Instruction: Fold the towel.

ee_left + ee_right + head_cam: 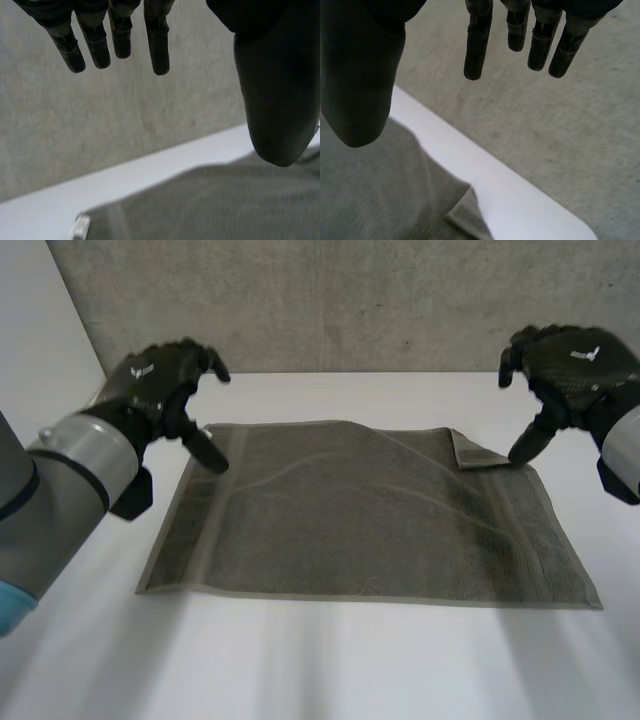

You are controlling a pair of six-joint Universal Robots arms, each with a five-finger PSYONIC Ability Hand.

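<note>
Grey towel (370, 520), corner label (80, 227) perhaps blank; left robot hand (160, 380), right robot hand (575, 365) spread, empty.

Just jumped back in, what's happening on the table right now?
A grey-green towel lies spread flat on the white table, not yet folded. The left hand and the right hand are high above the table; the towel's far right corner is flipped over. Both hands are open and hold nothing; neither touches the cloth.
</note>
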